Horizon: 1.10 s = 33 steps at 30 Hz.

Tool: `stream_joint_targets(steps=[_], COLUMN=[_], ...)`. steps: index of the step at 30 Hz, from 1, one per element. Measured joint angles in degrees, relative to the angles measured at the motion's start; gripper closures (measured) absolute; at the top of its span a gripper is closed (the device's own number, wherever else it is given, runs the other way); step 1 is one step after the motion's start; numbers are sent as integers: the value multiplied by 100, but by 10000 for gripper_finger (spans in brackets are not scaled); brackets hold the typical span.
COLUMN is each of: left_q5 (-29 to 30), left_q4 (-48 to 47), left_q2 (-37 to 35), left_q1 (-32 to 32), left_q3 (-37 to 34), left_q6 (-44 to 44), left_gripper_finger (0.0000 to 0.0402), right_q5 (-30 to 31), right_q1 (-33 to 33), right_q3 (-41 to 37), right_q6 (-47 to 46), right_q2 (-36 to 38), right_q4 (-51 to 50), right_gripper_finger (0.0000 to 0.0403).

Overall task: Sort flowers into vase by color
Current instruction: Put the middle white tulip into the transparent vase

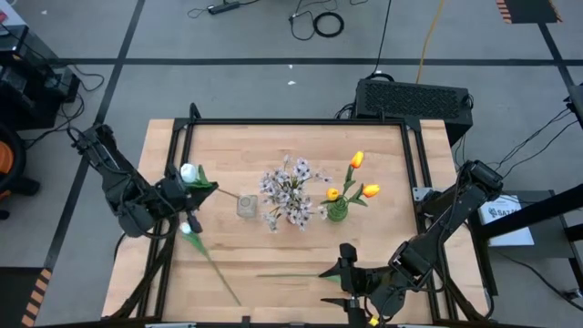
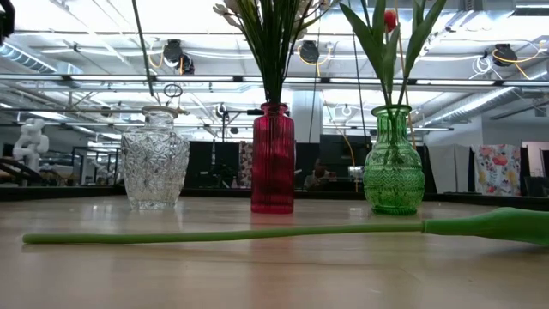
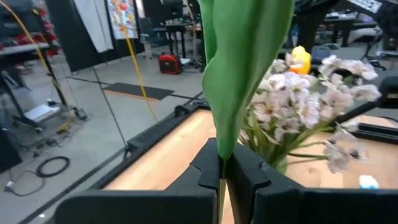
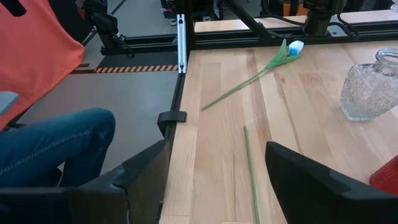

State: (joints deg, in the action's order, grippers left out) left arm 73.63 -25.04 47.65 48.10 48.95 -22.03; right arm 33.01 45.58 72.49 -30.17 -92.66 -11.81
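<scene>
My left gripper (image 1: 176, 187) sits at the table's nine o'clock edge, arm folded in from the corner, and its fingers (image 3: 249, 168) are pressed together on the stem of a white tulip (image 1: 189, 172), whose broad green leaf (image 3: 239, 68) rises straight up in front of my wrist camera. My right gripper (image 1: 347, 273) is held well up near the five o'clock edge, arm bent back toward the right side, with its fingers (image 4: 311, 180) spread wide and nothing between them; a loose green stem (image 1: 287, 274) lies flat on the wood just ahead of it, running toward nine o'clock. A second pale-blue tulip (image 4: 293, 47) lies on the table toward seven o'clock, its long stem trailing down to the near edge. Three vases stand in a row across the middle of the table (image 1: 383, 219). The clear cut-glass vase (image 2: 154, 159) at the nine o'clock end has the stem of the held white tulip at its mouth. The red ribbed vase (image 2: 273, 159) in the centre holds the spray of small pale pink-white blossoms (image 1: 291, 191). The green glass vase (image 2: 394, 163) at the three o'clock end holds the orange-yellow tulips (image 1: 356, 160). A person's leg in blue jeans (image 4: 50, 146) shows beside the table in my right wrist view.
</scene>
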Motion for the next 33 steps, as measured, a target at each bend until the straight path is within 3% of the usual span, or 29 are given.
stream_joint_targets(steps=[21,33], left_q5=[-27,264], left_q4=[28,76], left_q2=[878,856], left_q1=[-391,-492], left_q3=[-12,-1053], left_q6=[-471,-1736], left_gripper_finger=[389,389], right_q5=[-4,-8], right_q1=[0,0], right_q3=[0,0], right_q6=[42,95], right_q2=[0,0], right_q4=[0,-1], right_gripper_finger=[145,145])
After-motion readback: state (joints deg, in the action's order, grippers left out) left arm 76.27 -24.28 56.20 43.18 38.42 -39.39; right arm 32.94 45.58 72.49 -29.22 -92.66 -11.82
